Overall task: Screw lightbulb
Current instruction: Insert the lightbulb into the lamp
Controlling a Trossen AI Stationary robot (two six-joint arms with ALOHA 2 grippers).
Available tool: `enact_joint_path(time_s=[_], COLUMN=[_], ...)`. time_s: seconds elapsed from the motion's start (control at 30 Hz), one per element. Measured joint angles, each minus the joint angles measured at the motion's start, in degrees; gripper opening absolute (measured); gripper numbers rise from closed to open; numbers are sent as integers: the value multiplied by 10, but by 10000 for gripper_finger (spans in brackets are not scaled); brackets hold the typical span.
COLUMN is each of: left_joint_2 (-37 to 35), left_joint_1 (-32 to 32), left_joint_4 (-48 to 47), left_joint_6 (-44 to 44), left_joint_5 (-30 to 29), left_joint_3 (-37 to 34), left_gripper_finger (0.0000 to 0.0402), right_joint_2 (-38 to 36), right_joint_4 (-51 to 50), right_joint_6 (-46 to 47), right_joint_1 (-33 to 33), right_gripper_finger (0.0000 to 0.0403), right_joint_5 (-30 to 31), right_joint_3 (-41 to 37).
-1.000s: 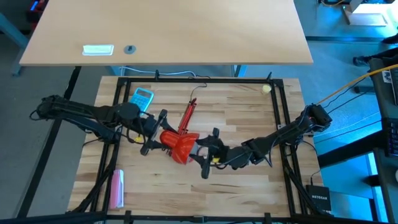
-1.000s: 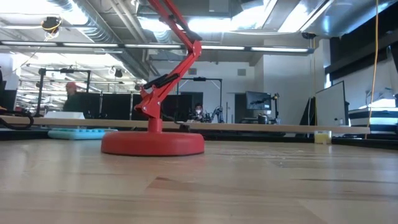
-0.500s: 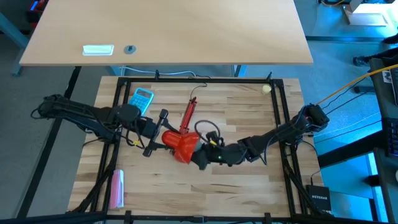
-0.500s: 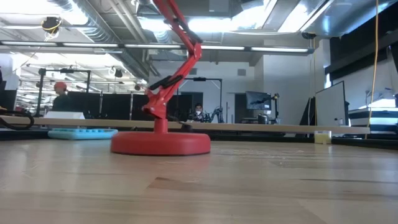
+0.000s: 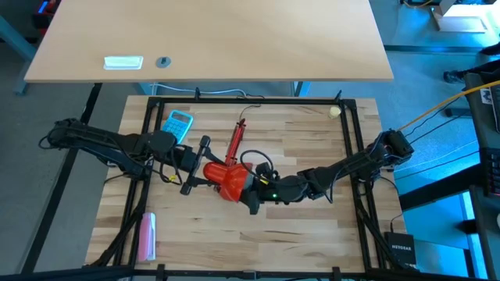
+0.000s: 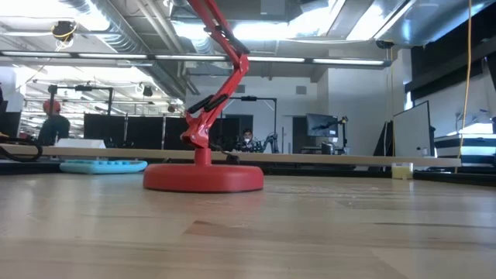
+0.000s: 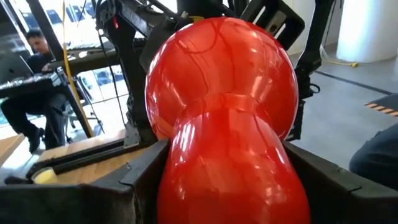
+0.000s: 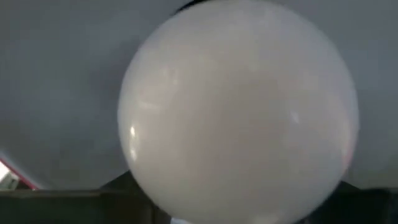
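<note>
Directly ahead of the right gripper [image 5: 251,194], the lightbulb [image 8: 239,112] fills the right wrist view, its globe inside the pale interior of the red lamp shade [image 5: 227,182]; whether the fingers clasp it cannot be told. Opposite, the left gripper [image 5: 197,167] is clamped on the shade's neck [image 7: 224,149], steadying it. Judged progress: bulb inserted, threading probably under way, seating unconfirmed. Compared with a second ago, the right gripper has closed in on the shade, and the lamp base [image 6: 203,177] has slid slightly.
</note>
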Motion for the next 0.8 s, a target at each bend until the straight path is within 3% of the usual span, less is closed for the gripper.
enact_joint_path(time_s=[0.33,0.8], left_joint_2=[0,0], left_joint_1=[-1,-1], left_joint_4=[-4,-3], left_joint_6=[-45,-75], left_joint_5=[-6,-34], left_joint_3=[-1,-2], left_gripper_finger=[251,247], right_joint_2=[-11,-72], right_joint_4=[-46,-208], right_joint_6=[-100,-173], right_joint_1=[0,2], right_gripper_finger=[278,283], right_joint_5=[-31,-42], right_joint_3=[0,-1])
